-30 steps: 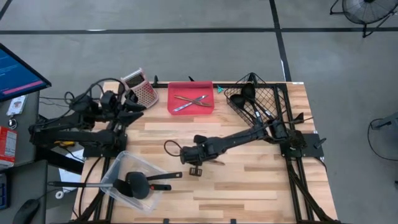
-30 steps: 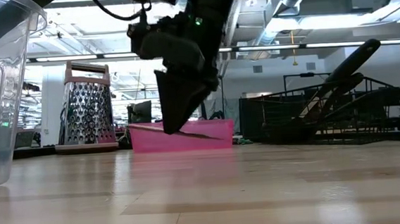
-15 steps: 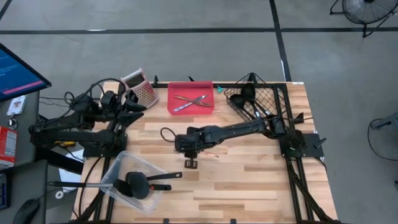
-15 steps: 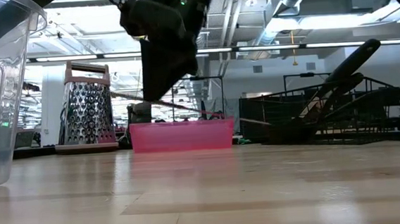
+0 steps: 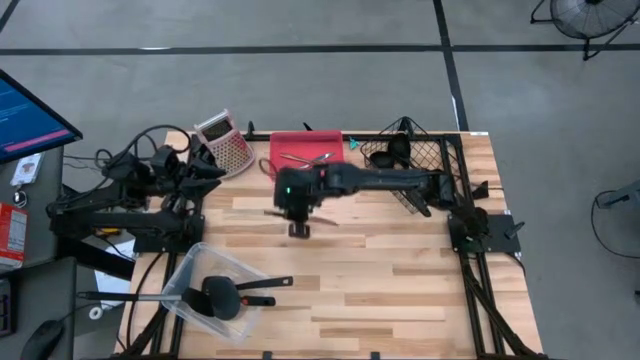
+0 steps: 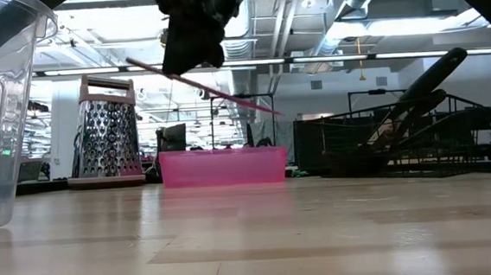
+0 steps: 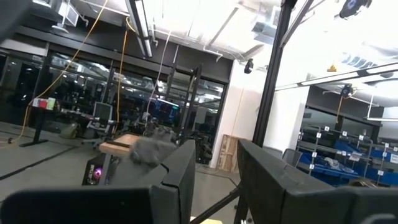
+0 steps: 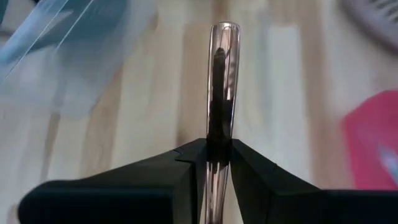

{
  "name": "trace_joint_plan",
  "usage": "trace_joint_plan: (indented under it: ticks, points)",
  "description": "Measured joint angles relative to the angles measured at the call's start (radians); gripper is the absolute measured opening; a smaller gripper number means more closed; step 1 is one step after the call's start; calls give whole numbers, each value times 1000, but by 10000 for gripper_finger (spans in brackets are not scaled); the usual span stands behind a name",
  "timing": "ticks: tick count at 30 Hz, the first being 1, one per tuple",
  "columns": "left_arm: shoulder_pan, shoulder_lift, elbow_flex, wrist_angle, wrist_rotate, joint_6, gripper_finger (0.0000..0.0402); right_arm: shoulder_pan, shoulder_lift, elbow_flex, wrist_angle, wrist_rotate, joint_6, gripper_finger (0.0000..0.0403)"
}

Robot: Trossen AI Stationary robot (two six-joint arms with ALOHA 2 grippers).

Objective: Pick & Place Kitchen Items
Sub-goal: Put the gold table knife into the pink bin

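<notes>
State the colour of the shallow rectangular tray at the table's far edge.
Pink-red; the shallow rectangular tray shows best in the high view, with thin silver utensils lying inside.

Bright overhead strip lights; right wrist view motion-blurred.

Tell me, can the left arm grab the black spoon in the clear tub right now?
Probably yes. The left gripper waits empty by the grater, fingers apart. The black spoon lies in the open-topped clear tub on its side of the table, with nothing covering it.

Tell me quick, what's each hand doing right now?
Left hand: open, empty, parked at the table's left edge.
Right hand: closed on a thin silver utensil, lifted near the pink tray.
</notes>
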Motion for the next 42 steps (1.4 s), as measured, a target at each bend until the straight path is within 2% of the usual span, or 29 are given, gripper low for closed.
trace_joint_plan:
  ticks: [10,20,29,31,35,42]
  points:
    - [0,-8,0,-14,0,-11,102,-180,0,128,15,-1,-102,66]
    - [0,-8,0,-62,0,-18,102,-359,34,118,204,6,-109,66]
    - [0,-8,0,-97,0,-30,102,-390,157,109,180,6,-91,65]
    - [0,-8,0,-107,0,-45,102,-391,163,108,153,21,-91,65]
    - [0,-8,0,-110,0,-46,102,-392,158,109,110,136,-117,65]
    - [0,-8,0,-113,0,-45,102,-391,159,109,77,139,-108,71]
